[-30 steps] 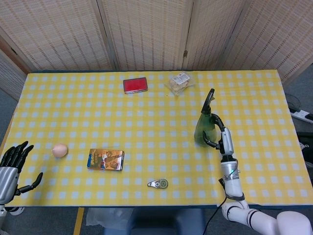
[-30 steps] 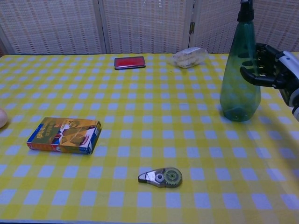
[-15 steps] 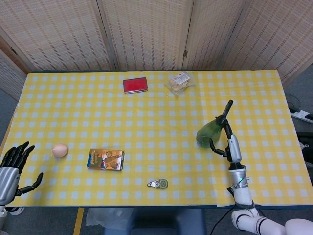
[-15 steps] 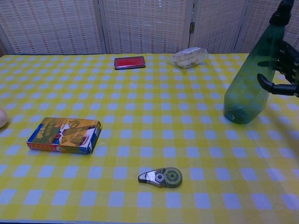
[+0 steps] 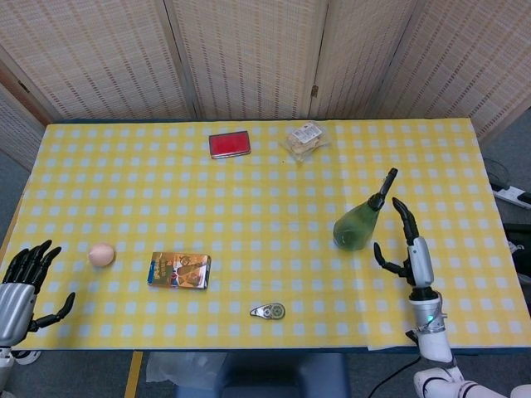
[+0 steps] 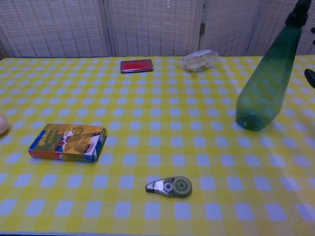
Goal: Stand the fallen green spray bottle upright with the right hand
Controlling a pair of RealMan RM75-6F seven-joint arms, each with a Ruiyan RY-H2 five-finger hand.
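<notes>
The green spray bottle (image 5: 361,219) stands on its base on the right part of the yellow checked table (image 5: 249,199), its black nozzle at the top; in the chest view the green spray bottle (image 6: 263,81) leans slightly right. My right hand (image 5: 411,249) is just right of the bottle, apart from it, fingers spread and empty. Only a dark fingertip of it shows at the right edge of the chest view. My left hand (image 5: 21,286) hangs off the table's front left corner, fingers spread, holding nothing.
An egg (image 5: 101,254) and a colourful box (image 5: 179,270) lie at the front left. A correction tape roller (image 5: 268,311) sits near the front edge. A red case (image 5: 230,143) and a bagged snack (image 5: 306,138) lie at the back.
My right hand has let go of the bottle and drawn back to the right and toward the front edge. The bottle stays standing where it was left. The left hand barely moved.
</notes>
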